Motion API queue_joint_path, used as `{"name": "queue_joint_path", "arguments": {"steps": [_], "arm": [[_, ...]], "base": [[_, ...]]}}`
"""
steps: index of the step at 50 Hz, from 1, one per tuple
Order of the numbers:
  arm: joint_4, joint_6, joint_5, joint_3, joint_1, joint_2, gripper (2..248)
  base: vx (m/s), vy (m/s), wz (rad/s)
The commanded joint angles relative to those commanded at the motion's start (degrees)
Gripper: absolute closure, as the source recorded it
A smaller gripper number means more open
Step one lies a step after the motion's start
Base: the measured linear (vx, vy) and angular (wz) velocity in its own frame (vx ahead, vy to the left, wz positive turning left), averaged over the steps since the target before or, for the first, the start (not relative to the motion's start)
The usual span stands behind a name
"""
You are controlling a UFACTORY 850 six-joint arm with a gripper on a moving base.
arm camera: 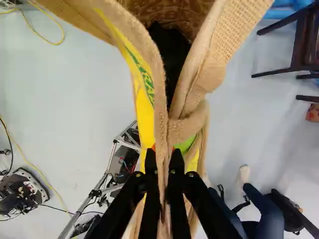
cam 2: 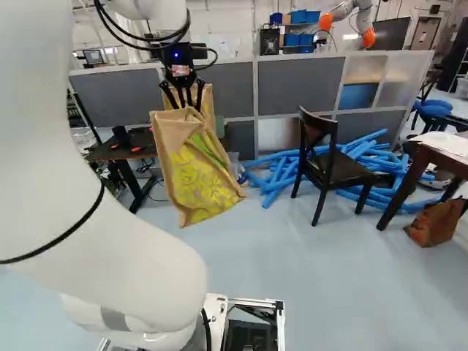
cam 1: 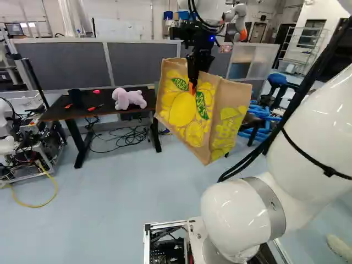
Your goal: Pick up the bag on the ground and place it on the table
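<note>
Grasping the bag [cam 1: 184, 113] by its top in the gripper [arm camera: 162, 156], holding it tilted in midair, right of the surface [cam 1: 106, 105]. Risking dropping it from a narrow pinch by swinging, or toppling the stuffed toy [cam 1: 128, 99] by travelling left too low.

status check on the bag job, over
End effector shut on bag; bag hanging above floor, not yet placed; plush toy on dark table, possibly in the way

Pink plush toy [cam 1: 129, 99]; dark chair [cam 2: 329, 167], blue tubes [cam 2: 273, 180] heaped behind; grey partitions [cam 2: 300, 82] beyond.
</note>
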Motion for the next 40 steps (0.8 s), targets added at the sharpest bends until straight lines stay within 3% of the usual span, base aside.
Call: {"name": "queue_joint_path", "arguments": {"steps": [40], "arm": [[0.00,0.00,0.00,0.00,0.00,0.00,228]], "base": [[0.128,0.085,0.240]]}}
